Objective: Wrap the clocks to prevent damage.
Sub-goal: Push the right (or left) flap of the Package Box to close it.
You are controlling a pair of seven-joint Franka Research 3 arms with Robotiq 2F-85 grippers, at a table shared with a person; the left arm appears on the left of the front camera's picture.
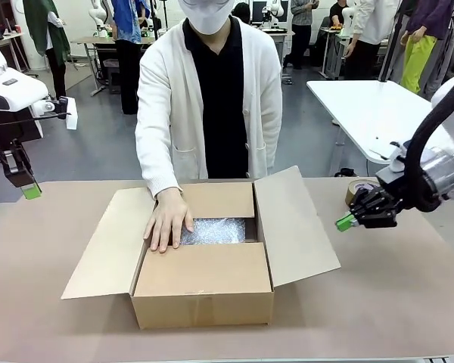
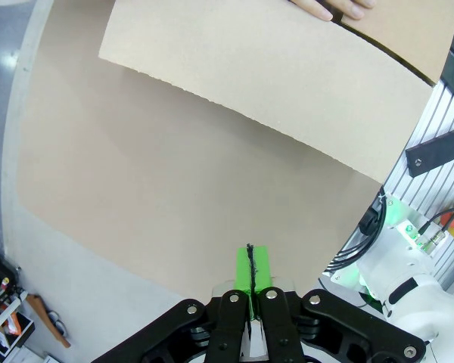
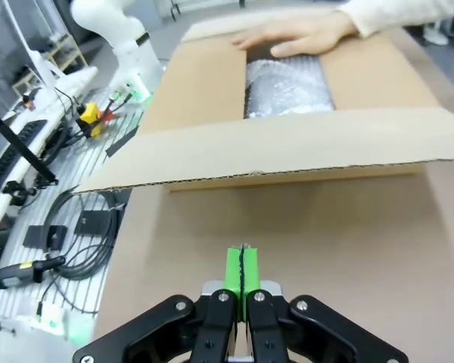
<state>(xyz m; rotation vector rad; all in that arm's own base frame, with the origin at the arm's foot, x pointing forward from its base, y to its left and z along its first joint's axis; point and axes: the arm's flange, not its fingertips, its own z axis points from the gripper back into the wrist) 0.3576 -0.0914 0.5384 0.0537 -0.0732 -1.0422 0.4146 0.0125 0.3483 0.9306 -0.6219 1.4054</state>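
Observation:
An open cardboard box [image 1: 204, 280] sits mid-table with its flaps spread. Inside it lies a bubble-wrapped bundle [image 1: 214, 231], also seen in the right wrist view [image 3: 287, 87]; the clocks themselves are hidden. A person's hand [image 1: 166, 220] presses flat on the box's left inner edge beside the bundle. My left gripper [image 1: 30, 190] hangs shut above the table's far left edge, well away from the box; its green pads [image 2: 250, 266] meet with nothing between. My right gripper [image 1: 344, 221] hovers shut just right of the box's right flap [image 1: 293, 224], pads [image 3: 242, 271] pressed together and empty.
A roll of tape [image 1: 360, 189] lies on the table behind my right gripper. Bare brown tabletop [image 1: 393, 287] stretches right of the box and in front of it. Another white table [image 1: 371, 110] stands beyond at the right. Cables and gear [image 3: 53, 227] sit off the table edge.

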